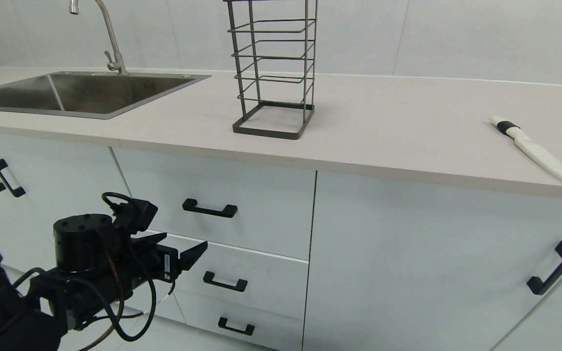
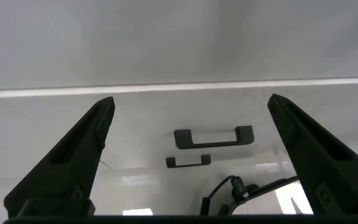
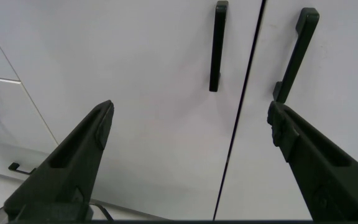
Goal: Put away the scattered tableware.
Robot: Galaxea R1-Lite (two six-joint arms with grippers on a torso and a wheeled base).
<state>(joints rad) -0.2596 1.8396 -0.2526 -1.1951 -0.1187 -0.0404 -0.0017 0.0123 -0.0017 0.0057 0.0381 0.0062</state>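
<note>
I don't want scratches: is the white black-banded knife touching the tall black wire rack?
Apart. Head view: bare countertop lies between the white black-banded knife and the black wire rack.

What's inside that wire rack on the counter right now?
The wire rack holds no tableware on its visible tiers; bare countertop shows through its base frame. Its open bars cover nothing, but its top runs out of frame. The knife lies apart, to its right.

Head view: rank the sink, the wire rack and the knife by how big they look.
1. sink: largest, though cut off at the picture's left edge.
2. wire rack: tall, with its top out of frame.
3. knife: smallest, even though it lies near the counter's front edge, closer to the camera.
</note>
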